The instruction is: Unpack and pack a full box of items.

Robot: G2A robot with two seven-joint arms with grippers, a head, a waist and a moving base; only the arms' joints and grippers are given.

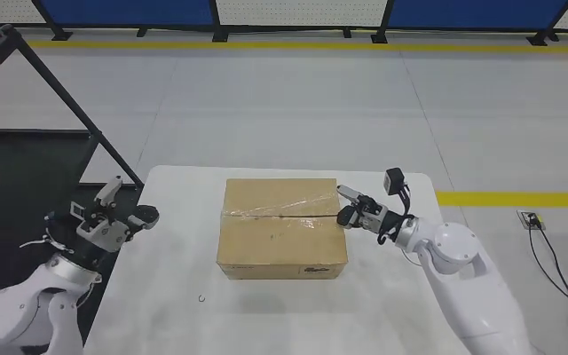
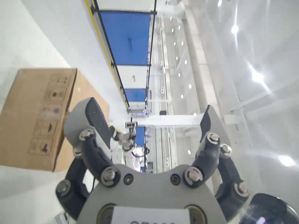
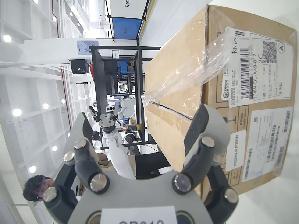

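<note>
The cardboard box (image 1: pixel 282 226) sits mid-tabletop (image 1: pixel 177 266), flaps shut, so its contents are hidden; its long axis and top seam run 9 to 3 o'clock; clear tape (image 3: pixel 186 71) lies crumpled and partly lifted along the seam; the right claw (image 3: pixel 143 115), fingers apart, is at the box's 3 o'clock edge; the left claw (image 2: pixel 149 113), fingers apart, is well off at 9 o'clock.

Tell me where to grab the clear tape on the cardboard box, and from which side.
Grip the crumpled stretch of clear tape that is lifted off the top of the cardboard box near its labelled end. Come from that end, where the open right gripper sits. The film stands off the cardboard there, so a finger can probably slip under it.
</note>
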